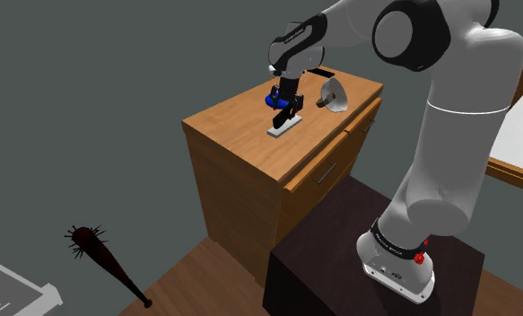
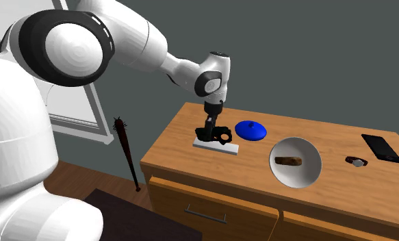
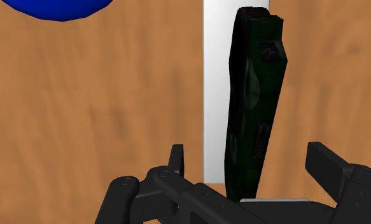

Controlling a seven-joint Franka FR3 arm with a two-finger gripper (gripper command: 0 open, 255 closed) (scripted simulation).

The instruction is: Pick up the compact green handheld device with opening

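Green and dark, the device (image 3: pixel 254 102) sits between the spread fingers of my pincer (image 3: pixel 247 156), untouched. I'd go lower, keep it in the middle, then squeeze slowly.

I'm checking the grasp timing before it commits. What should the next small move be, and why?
Probably shut the fingers on the device. They stand open with the dark green device between them, touching neither, and the shoulder view puts them level with it, just over the white slab it rests on. Lifting now would likely leave it behind.
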